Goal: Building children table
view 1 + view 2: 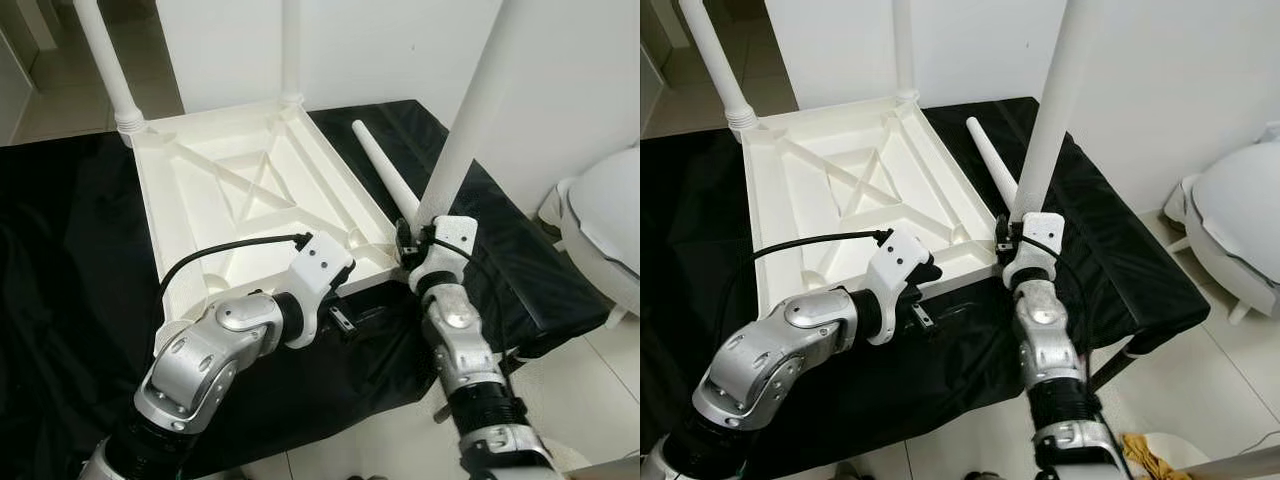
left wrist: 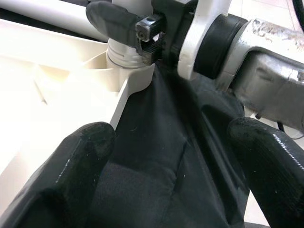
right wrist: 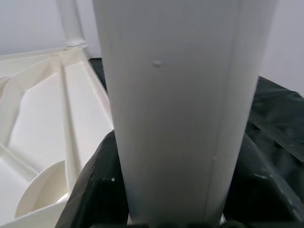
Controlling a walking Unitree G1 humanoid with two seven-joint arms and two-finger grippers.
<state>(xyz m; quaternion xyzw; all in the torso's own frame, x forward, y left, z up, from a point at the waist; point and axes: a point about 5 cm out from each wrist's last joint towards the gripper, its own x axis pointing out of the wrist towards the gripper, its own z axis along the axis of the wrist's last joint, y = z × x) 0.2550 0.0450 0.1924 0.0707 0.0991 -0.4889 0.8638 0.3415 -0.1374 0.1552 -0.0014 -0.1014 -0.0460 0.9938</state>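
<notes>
1. The white tabletop [image 1: 250, 190] lies upside down on a black cloth [image 1: 70, 250], filling the centre and upper left of the left eye view. Two legs already stand in its far corners at the top of that view.
2. The right gripper [image 1: 411, 246], right of centre, is clamped around a third leg [image 1: 470, 120], which rises steeply to the top right. In the right wrist view the black fingers [image 3: 97, 190] press against both sides of the leg.
3. The foot of this leg sits at the near right corner socket [image 2: 124, 61] of the tabletop, and the left wrist view shows its ribbed collar resting in the socket's rim.
4. To do this step well, I judge the leg should be kept in line with the socket, then pushed or twisted down until fully seated. Tilting could jam it.
5. The left gripper [image 2: 175, 161] hovers over the cloth just beside the tabletop's near edge, its fingers spread and holding nothing. It could steady that edge.
6. A fourth leg [image 1: 385, 175] lies loose on the cloth, just right of the tabletop and behind the gripped one.
</notes>
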